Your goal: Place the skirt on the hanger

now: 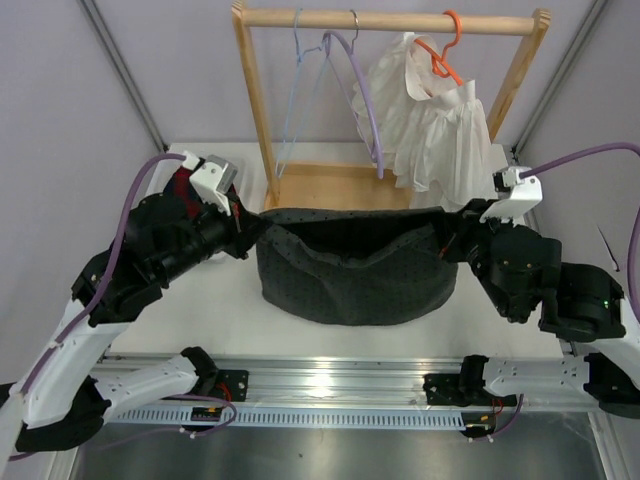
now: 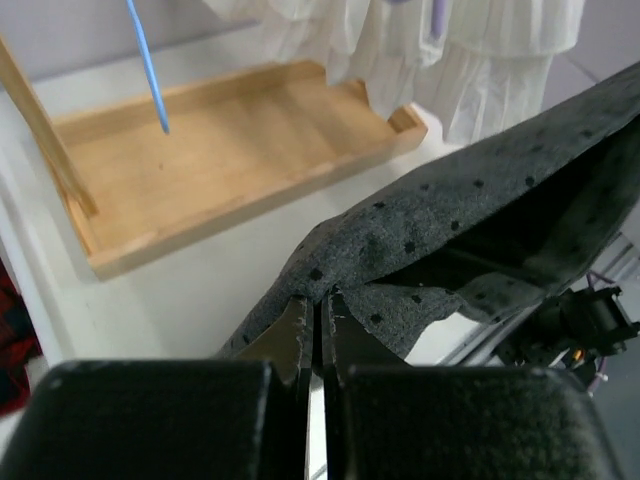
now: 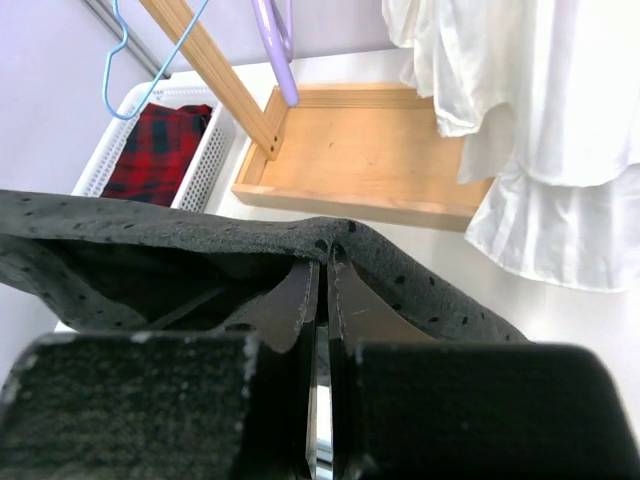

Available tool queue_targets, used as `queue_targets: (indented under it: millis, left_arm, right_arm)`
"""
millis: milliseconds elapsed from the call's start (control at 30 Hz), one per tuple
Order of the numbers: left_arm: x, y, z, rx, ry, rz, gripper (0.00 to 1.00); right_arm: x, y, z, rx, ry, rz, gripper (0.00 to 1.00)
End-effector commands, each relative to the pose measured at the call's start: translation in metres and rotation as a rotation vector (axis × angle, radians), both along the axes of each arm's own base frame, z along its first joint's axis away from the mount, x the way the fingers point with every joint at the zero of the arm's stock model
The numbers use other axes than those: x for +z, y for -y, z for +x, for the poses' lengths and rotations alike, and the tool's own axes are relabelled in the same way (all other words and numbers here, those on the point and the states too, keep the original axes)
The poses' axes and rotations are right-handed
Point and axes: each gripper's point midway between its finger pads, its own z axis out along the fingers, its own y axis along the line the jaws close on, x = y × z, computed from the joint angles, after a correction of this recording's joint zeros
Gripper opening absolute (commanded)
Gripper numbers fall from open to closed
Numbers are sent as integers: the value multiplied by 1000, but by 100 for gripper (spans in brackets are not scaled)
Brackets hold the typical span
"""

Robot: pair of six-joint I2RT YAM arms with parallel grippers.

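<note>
While pinching skirt by waistband ends w/ left gripper & right gripper fully closed, holding it stretched open near rack. Mid-carry; next raise twd hanger, prob. slipping waistband over it

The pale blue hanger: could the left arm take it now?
Probably not: the left gripper is shut on the skirt, and the right gripper too. The hanger hangs unobstructed on the rail.

White table bears wooden rack and white basket
</note>
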Motion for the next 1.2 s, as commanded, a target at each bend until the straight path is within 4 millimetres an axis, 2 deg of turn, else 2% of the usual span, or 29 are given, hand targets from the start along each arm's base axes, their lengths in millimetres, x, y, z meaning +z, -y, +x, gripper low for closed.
queue_targets:
  millis: [0,67,167,300,333,400,500,567,600,633,667,733,767,800,833,867,900,967,1000,1033,1100,1167]
  left_arm:
    - [-10,-11,-14,16,-66,-13,0]
    - [-18,-22,-21,42,-97,-5,0]
    - [-23,-27,-32,37,-132,-17,0]
    - [-18,-29,-48,-13,-132,-50,0]
    - [-19,-32,-50,-14,-132,-43,0]
    - [-23,-36,-53,-10,-151,-15,0]
    - [-40,-32,-55,-23,-214,22,0]
    - [-57,-25,-53,-28,-256,28,0]
    - [-89,-18,-51,-29,-322,58,0]
    - [-94,-8,-55,-77,-341,37,0]
    - [-96,0,-48,-77,-333,11,0]
    - [-128,11,-41,-61,-404,25,0]
    - [-131,18,-33,-53,-401,10,0]
    - [-148,24,-27,-32,-451,27,0]
    - [-149,32,-20,-37,-441,9,0]
    - [-168,35,-19,-32,-474,32,0]
    - [-180,39,-13,-14,-505,45,0]
    - [-201,41,-5,0,-538,56,0]
    - [-210,41,-1,21,-559,60,0]
    - [-209,45,6,21,-542,31,0]
    - [-231,50,-2,-18,-594,13,2]
    - [-236,58,-2,-58,-583,-29,7]
  right_arm:
    - [17,24,0,-47,29,-49,0]
    - [17,28,-2,-42,21,-69,0]
    - [16,28,-6,-7,12,-79,0]
    - [16,20,-14,76,-1,-89,0]
    - [16,23,-16,82,-11,-94,0]
    - [15,27,-17,80,-25,-104,0]
    - [12,26,-22,113,-48,-130,0]
    - [9,19,-27,165,-60,-151,0]
    - [8,16,-28,181,-65,-155,0]
    - [6,10,-28,196,-72,-169,0]
    - [2,5,-28,213,-78,-187,0]
    - [-10,-4,-27,221,-110,-229,0]
    - [-20,-12,-24,209,-131,-269,0]
    - [-39,-16,-19,181,-161,-313,0]
    - [-51,-19,-13,153,-178,-331,0]
    - [-65,-22,-7,134,-199,-356,0]
    - [-99,-27,-4,142,-256,-416,0]
    - [-118,-23,8,102,-302,-393,0]
    - [-129,-20,7,103,-319,-391,0]
    - [-129,-24,6,122,-321,-365,0]
    - [-124,-22,5,131,-311,-350,0]
    - [-118,-21,3,139,-309,-351,0]
